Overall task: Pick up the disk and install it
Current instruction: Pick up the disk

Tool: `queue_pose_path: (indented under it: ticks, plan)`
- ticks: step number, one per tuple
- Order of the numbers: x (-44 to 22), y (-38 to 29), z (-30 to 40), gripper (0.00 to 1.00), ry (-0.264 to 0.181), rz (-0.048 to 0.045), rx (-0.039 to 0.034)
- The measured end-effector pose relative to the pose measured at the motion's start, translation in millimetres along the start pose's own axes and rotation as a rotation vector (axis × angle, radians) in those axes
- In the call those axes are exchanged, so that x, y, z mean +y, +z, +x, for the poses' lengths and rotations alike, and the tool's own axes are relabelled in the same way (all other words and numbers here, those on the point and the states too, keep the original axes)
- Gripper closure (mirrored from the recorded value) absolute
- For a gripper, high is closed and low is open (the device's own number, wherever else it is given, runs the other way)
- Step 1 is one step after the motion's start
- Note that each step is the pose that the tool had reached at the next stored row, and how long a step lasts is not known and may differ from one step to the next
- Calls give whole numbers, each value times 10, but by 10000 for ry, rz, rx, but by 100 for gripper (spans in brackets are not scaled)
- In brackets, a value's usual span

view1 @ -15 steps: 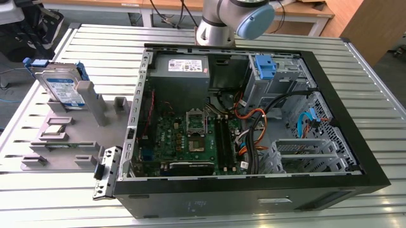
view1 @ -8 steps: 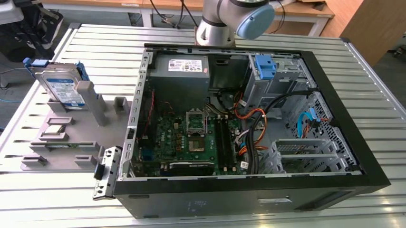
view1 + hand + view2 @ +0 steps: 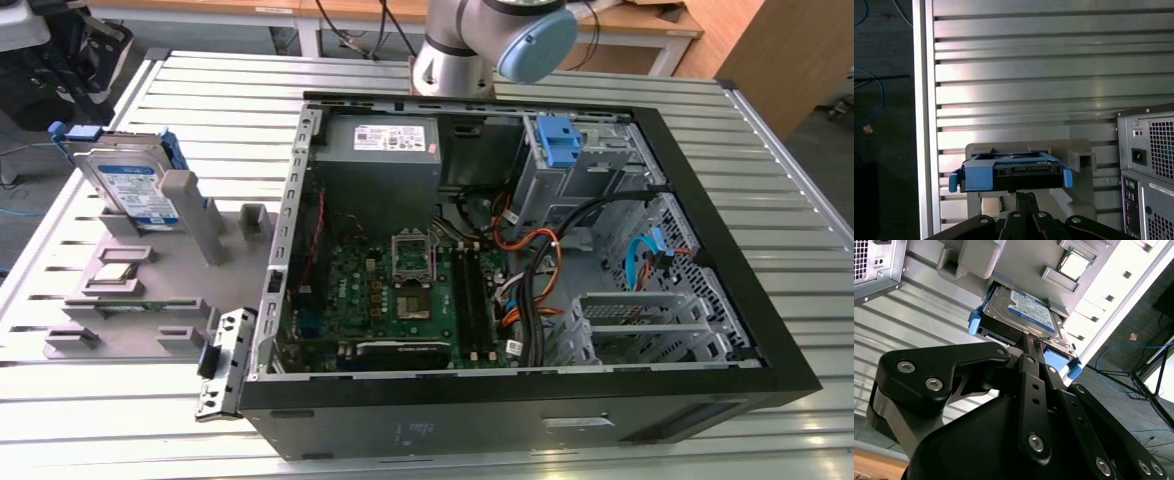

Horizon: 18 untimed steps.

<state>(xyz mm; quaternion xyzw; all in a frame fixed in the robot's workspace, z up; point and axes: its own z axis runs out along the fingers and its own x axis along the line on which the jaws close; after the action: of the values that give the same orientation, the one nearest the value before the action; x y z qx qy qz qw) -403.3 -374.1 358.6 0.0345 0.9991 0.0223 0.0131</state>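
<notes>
The claw [image 3: 1030,340], black fingers pressed narrow and holding nothing, points at the silver metal hard disk in its blue plastic caddy [image 3: 134,185], upright in the grey rack [image 3: 134,290] at the exterior view's left. Opened and centred over the caddy's edges, I reckon, it grips best.

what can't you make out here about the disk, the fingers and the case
- Gap between the black fingers and the silver metal disk in a blue plastic caddy: second wrist view, the fingers overlap its near edge.
- Disk's lower end: exterior view, sunk in the grey plastic stand.
- Grey robot arm: exterior view, cut by the top edge.
- Free bay in the black computer case: exterior view, cables cross it.
</notes>
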Motion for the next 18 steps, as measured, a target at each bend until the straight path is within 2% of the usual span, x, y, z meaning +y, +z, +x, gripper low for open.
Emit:
queue_pose_path:
  ticks: [18]
  plan:
    - [0, 0, 0, 90, -197, -5, 9]
